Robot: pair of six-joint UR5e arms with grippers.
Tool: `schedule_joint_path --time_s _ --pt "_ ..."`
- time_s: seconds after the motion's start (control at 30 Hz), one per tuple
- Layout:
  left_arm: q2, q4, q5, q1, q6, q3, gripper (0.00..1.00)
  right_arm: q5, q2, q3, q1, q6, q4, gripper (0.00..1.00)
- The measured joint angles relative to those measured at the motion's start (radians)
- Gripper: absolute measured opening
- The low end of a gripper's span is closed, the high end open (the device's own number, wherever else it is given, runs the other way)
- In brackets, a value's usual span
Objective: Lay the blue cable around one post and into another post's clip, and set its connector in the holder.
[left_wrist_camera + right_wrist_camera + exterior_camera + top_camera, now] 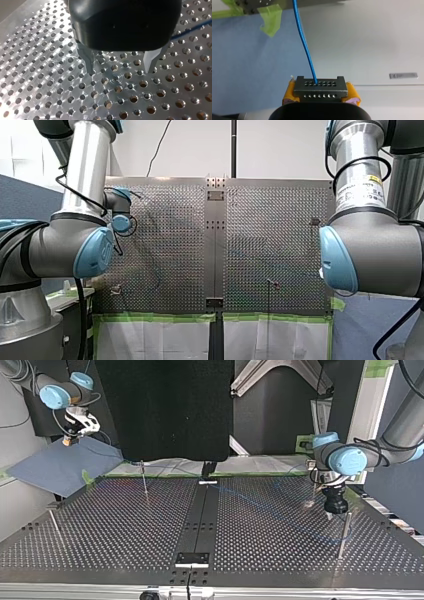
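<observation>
Right gripper (67,440): clenched on the connector (320,86), with the yellow pads (290,91) pressing its two short ends. We hold it in the air over the blue sheet (242,65).
Connector axis: the long side lies across the gripper from pad to pad, and the holed face looks ahead.
Blue cable (304,45): it leaves the middle of that face and runs straight ahead, lengthwise along our reach, towards the counter (280,560) corner marked with green tape (270,18).
Landmark: the centre strip (200,520) of the counter.
Right gripper's place: in the top view it is well left of the centre strip, beyond the counter's edge, with open room all round.
Posts: in the top view the thin post (145,482) and the outer post (54,525) stand left of the centre strip. The tall post (342,535) stands right of it.
Cable on the counter: a faint blue line runs from the strip's far end towards the tall post. We cannot tell whether it wraps the post.
Left gripper (121,72): released, with nothing between its spread metal fingers and its tips just above the holes. It is right of the strip, just beside the tall post, and the cable passes beside it.
Nearer arm: we judge our left nearer the cable's run, while our right has the connector.
Holder: we cannot tell which fixture it is.
</observation>
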Motion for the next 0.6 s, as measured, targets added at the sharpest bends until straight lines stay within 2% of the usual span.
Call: schedule_joint_path --time_s 0.1,0.17,0.23,0.47,0.6 --pt "0.0 0.0 0.001 0.0 0.0 0.0 0.99 -0.026 0.0 0.0 0.011 -0.009 -0.017 0.0" --pt "0.0 -0.001 0.001 -0.001 0.0 0.0 0.99 -0.046 0.0 -0.004 0.026 -0.014 -0.032 0.0" --pt "0.0 -0.001 0.002 -0.001 0.0 0.0 0.99 -0.063 0.0 -0.011 0.042 -0.01 -0.047 0.0" --pt "0.0 -0.002 0.003 -0.002 0.0 0.0 0.99 -0.122 0.002 -0.02 0.1 0.036 -0.105 0.0" --pt "0.0 -0.002 0.003 -0.001 0.0 0.0 0.99 -0.158 0.016 -0.021 0.127 0.055 -0.124 0.0"
